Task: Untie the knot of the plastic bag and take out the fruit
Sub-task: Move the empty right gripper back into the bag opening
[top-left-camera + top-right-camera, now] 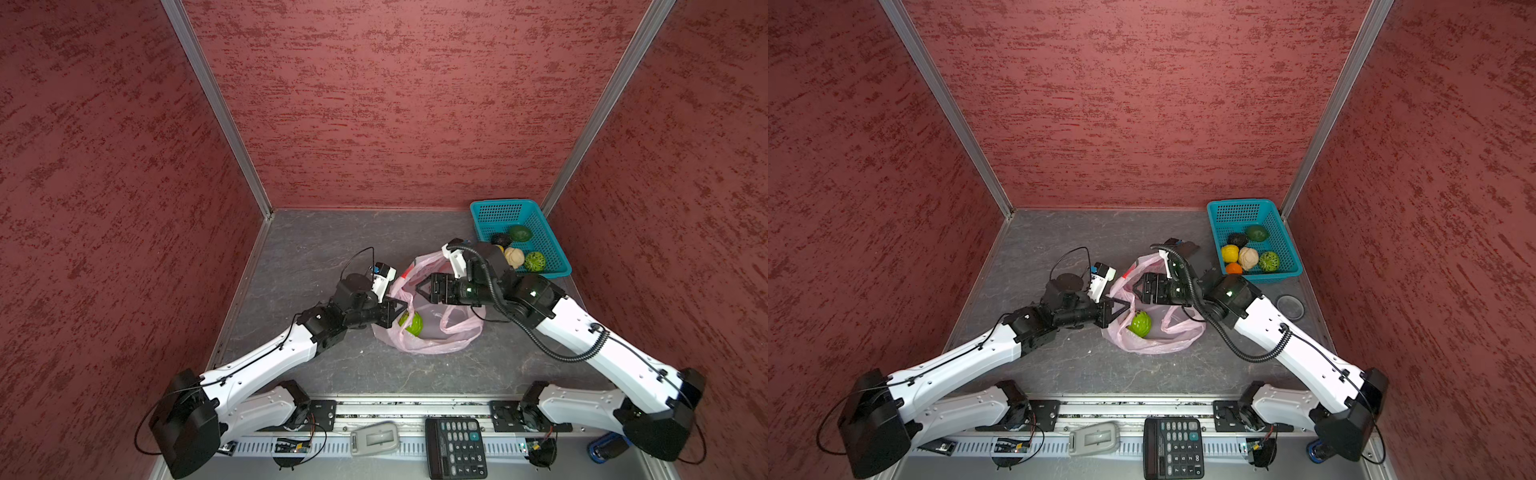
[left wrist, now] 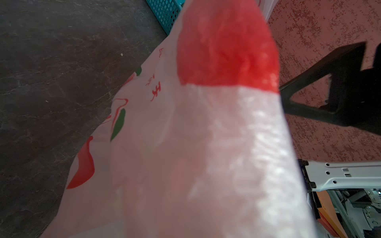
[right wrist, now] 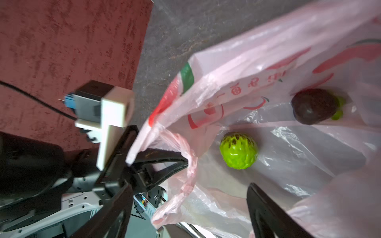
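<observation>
The pale-pink plastic bag [image 1: 432, 332] lies mid-table with its mouth open and its handle loops loose; no knot shows. My left gripper [image 1: 400, 306] is shut on the bag's near-left rim, and in the right wrist view the left gripper [image 3: 181, 162] pinches that rim. The bag [image 2: 206, 144] fills the left wrist view and hides the jaws. My right gripper [image 1: 419, 288] hangs open over the mouth, fingers [image 3: 268, 212] spread with nothing between them. Inside lie a bumpy green fruit [image 3: 239, 153] and a dark brown fruit [image 3: 314, 106].
A teal basket [image 1: 1241, 203] at the back right holds several fruit, among them yellow [image 1: 1229, 252], cream [image 1: 1249, 257] and netted green [image 1: 1268, 262]. A black round lid [image 1: 1290, 306] lies right of my right arm. A calculator [image 1: 1173, 446] sits on the front rail.
</observation>
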`<state>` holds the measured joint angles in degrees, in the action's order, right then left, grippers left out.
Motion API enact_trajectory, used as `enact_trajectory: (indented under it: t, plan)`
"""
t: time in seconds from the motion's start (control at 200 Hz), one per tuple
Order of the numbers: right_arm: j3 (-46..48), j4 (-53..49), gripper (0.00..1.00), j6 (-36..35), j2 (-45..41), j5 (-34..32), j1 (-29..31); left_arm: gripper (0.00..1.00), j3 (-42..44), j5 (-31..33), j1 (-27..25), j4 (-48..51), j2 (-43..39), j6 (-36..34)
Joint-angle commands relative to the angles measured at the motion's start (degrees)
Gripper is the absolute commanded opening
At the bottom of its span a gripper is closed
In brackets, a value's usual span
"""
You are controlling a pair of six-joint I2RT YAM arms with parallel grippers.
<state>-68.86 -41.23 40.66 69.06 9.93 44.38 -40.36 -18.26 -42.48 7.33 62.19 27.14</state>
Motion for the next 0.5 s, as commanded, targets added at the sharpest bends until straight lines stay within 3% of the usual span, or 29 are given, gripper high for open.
enact_trajectory:
  t: [0.0,0.286,0.406,0.496]
  plan:
    - [4.0,4.8,0.86,4.0,1.4,-4.7,0.4,0.0,-1.0,-1.2,0.4,-0.2,-1.0,-1.0]
    - [9.9,12.1,0.83,7.9,7.4,-10.3,1.0,0.0,-0.2,-1.2,0.2,-1.6,-1.3,-0.3]
    - [10.1,10.6,0.83,5.7,9.6,-15.2,3.6,0.0,-0.3,-1.2,0.2,-1.8,-1.2,-0.3]
    - [11.6,10.8,0.83,4.6,9.9,-15.1,4.3,0.0,-0.4,-1.2,0.2,-1.8,-1.2,-0.3]
